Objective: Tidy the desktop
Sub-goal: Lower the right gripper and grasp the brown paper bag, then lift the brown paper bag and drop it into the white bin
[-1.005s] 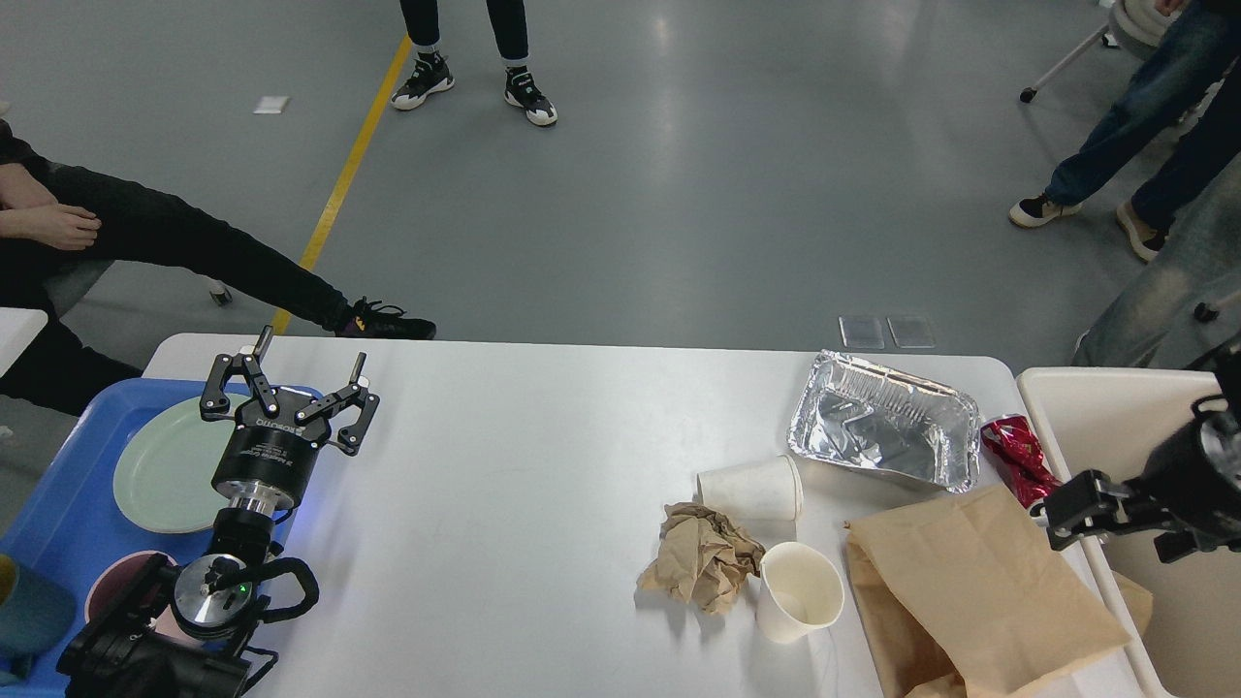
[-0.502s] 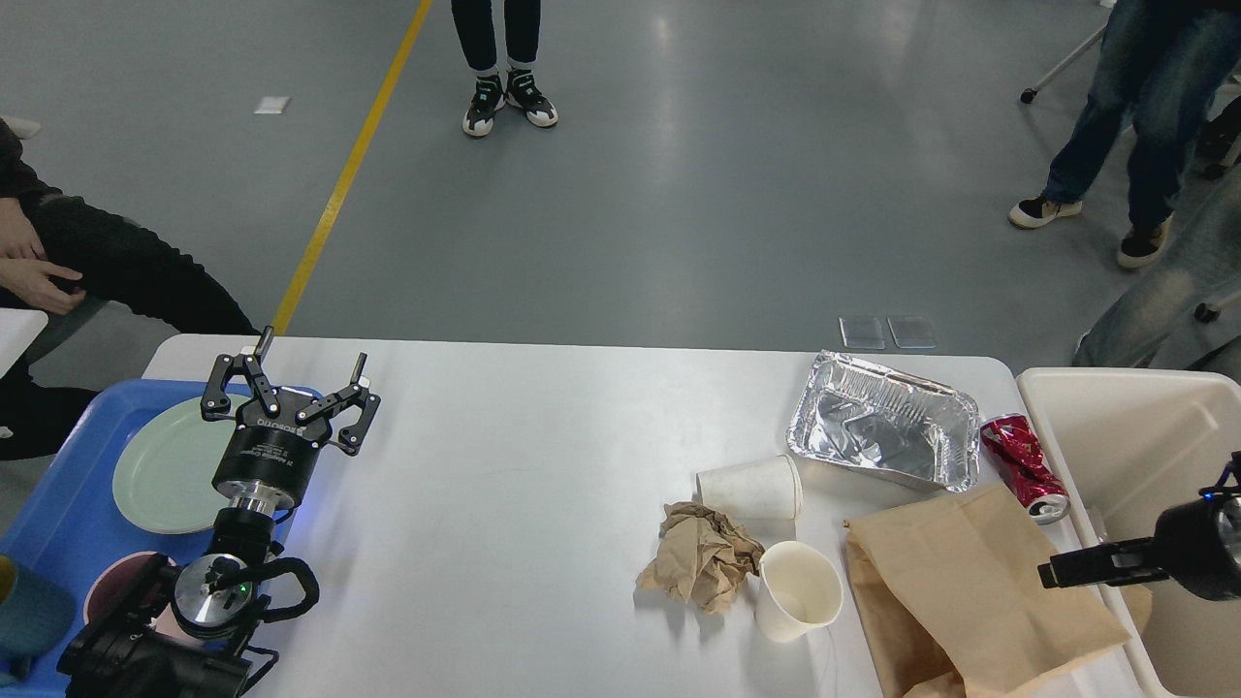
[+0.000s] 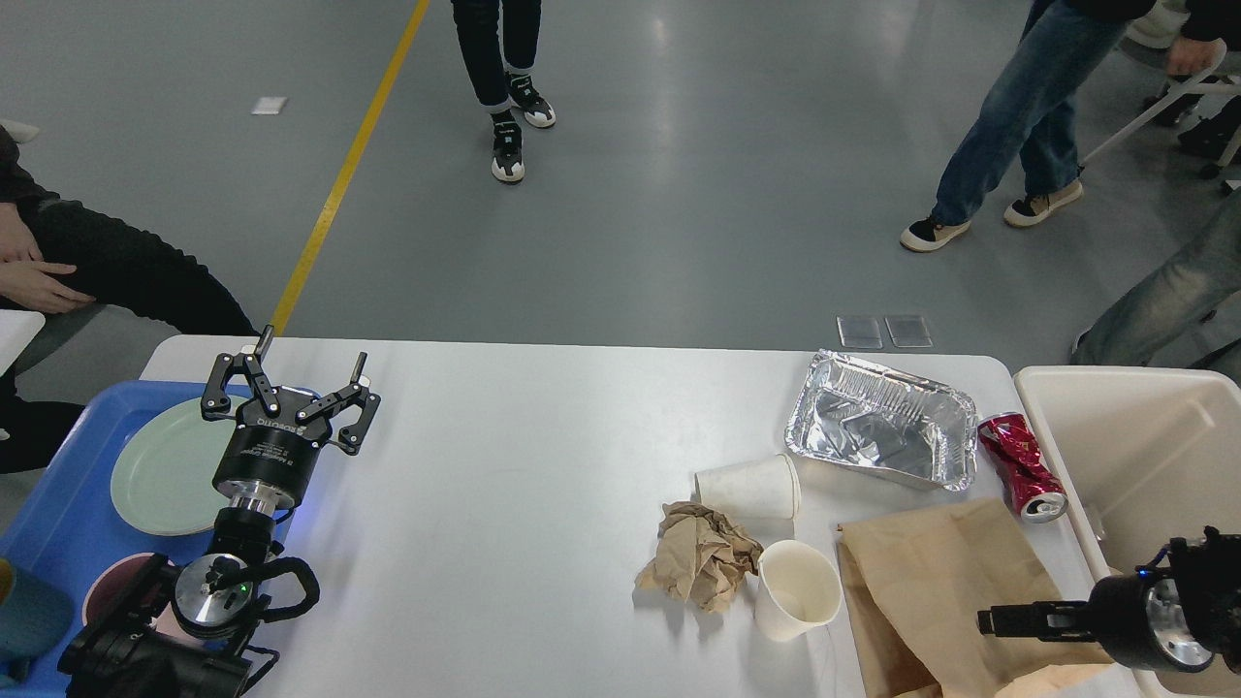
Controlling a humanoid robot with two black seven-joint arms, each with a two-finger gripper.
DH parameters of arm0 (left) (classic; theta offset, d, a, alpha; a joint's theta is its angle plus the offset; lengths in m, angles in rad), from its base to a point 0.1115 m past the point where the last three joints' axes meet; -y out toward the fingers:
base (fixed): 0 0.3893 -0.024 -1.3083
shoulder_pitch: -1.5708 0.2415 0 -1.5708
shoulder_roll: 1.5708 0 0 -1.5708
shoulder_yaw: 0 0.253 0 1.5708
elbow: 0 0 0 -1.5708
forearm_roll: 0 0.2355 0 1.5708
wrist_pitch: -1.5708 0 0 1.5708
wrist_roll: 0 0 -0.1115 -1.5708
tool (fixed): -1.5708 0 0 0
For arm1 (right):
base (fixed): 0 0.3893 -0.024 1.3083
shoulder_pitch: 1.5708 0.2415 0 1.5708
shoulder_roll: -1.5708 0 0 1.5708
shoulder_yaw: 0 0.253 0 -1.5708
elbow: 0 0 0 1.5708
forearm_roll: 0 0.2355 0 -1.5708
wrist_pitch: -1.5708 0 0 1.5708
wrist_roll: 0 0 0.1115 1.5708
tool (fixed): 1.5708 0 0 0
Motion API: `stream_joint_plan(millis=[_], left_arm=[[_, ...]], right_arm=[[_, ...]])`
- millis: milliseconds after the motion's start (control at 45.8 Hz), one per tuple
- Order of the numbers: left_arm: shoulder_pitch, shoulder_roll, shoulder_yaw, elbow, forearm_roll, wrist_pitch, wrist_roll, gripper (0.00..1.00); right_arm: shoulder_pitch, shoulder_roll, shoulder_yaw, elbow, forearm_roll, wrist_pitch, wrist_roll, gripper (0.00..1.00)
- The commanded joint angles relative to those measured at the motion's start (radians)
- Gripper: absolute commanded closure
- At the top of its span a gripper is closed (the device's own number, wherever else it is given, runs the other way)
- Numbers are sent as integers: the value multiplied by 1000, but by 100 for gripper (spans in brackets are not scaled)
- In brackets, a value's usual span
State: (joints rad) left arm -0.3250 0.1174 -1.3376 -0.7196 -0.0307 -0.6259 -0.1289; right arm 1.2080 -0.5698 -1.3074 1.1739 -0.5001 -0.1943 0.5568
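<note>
Lab or workshop hall: grey floor [image 3: 679, 194], yellow floor line [image 3: 339, 179].

white desktop [image 3: 504, 504], red can [image 3: 1020, 466], seemingly beige bin [image 3: 1129, 427]

Desktop [image 3: 504, 504]: tray [image 3: 58, 514] with plate [image 3: 160, 465] at left edge; foil pan [image 3: 880, 419], cups, paper bag [image 3: 931, 582] right; bin [image 3: 1134, 456] beyond.

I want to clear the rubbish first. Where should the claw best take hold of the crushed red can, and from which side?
The crushed red can lies on its side on the desktop, between the foil tray and the beige bin. Probably come from above and close across its dented middle; the sides are crowded.
</note>
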Motion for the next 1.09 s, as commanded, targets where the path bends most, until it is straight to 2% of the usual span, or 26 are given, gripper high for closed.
stream_joint_plan(millis=[0, 66, 87, 197, 218, 306, 371, 546, 590, 699, 764, 1070], left_arm=[[0, 1, 0, 0, 0, 0, 0, 3], [0, 1, 0, 0, 0, 0, 0, 3], [0, -1, 0, 0, 0, 0, 0, 3], [0, 1, 0, 0, 0, 0, 0, 3], [0, 1, 0, 0, 0, 0, 0, 3], [0, 1, 0, 0, 0, 0, 0, 3], [0, -1, 0, 0, 0, 0, -1, 3], [0, 1, 0, 0, 0, 0, 0, 3], [0, 1, 0, 0, 0, 0, 0, 3], [0, -1, 0, 0, 0, 0, 0, 3], [0, -1, 0, 0, 0, 0, 0, 3], [0, -1, 0, -1, 0, 0, 0, 3]], right_arm=[[-16, 19, 8, -8, 3, -8, -3, 4], [-16, 22, 8, -7, 3, -8, -9, 10], [-16, 24, 8, -7, 3, -10, -12, 16], [-18, 31, 0, -10, -1, -7, -24, 60], [-18, 31, 2, -8, -3, -7, -29, 67], [-28, 45, 4, -7, -2, -4, -72, 79], [-41, 67, 5, -4, -3, 4, -124, 100], [-56, 91, 17, 1, 3, 19, -261, 100], [-59, 91, 37, 7, 9, 27, -308, 100], [-51, 91, 50, 32, 12, 93, -379, 100], [-44, 91, 68, 41, 21, 119, -393, 100], [4, 77, 89, 82, 51, 177, -397, 100]])
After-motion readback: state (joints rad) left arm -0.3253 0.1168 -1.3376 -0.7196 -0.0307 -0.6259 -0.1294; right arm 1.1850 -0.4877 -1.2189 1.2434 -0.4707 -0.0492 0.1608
